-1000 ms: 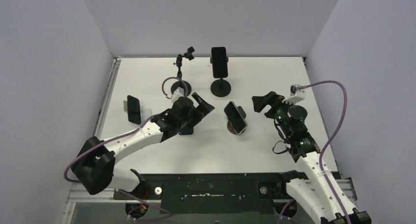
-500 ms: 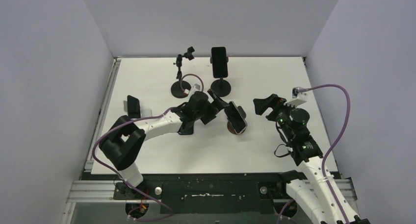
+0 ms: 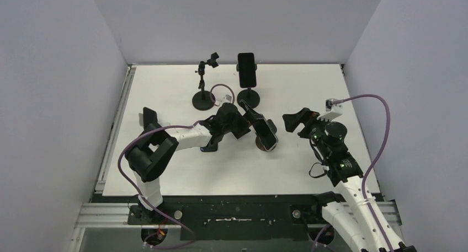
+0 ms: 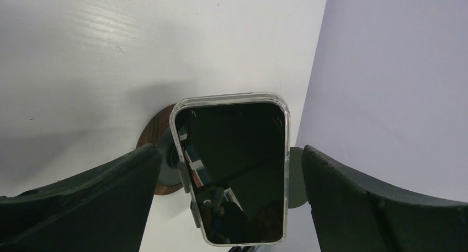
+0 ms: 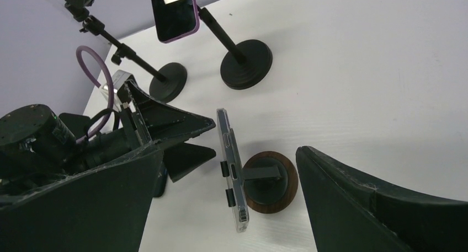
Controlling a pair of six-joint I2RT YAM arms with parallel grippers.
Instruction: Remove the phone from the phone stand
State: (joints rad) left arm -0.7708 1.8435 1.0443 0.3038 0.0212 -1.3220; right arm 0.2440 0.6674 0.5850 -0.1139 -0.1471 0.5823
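Though edge-on from the right wrist, phone (image 4: 232, 169) face-on before wide-spread left gripper (image 4: 230, 151); right gripper (image 5: 229, 151) equally spread

Pretty plain setup: a white table (image 3: 309, 81) boxed in by 3 pale lavender-grey walls (image 3: 237, 20), left, back and right. Soft even light, faint shadows. A metal rail (image 3: 96, 219) runs along its near edge.

No text, label or number is legible.

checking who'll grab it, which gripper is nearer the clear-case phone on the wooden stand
Left. The left gripper is open just short of the phone, facing its screen; the right gripper, also open, sits apart behind it.
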